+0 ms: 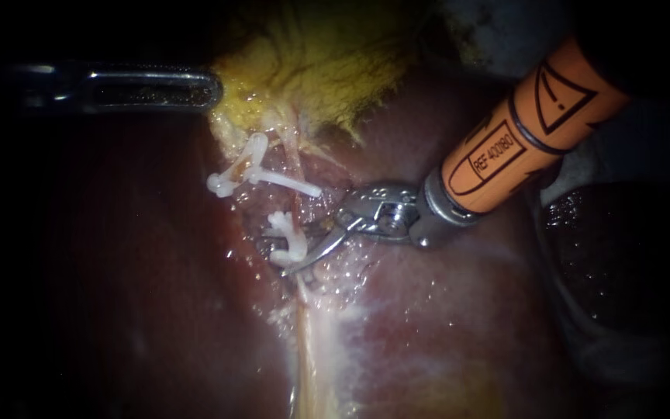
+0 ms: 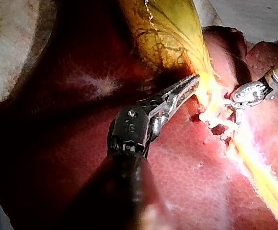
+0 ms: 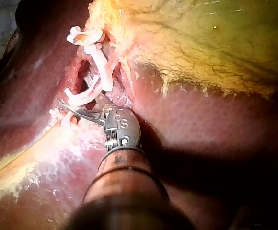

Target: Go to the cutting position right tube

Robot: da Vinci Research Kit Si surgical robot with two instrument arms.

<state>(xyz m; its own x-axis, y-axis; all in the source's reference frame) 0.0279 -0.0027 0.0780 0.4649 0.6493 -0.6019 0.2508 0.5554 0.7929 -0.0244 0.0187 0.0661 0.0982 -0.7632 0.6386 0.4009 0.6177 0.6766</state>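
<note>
Claw of right instrument (image 1: pixel 298 248) stands narrowly parted just beside the lower clip (image 1: pixel 282 225) on the tube (image 1: pixel 295 167).

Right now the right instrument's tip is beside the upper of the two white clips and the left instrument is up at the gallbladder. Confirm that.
Wrong on the clip. The endoscope view shows the right instrument with its tip beside the lower clip, not the upper clip. The left instrument is up at the gallbladder, as you say.
</note>
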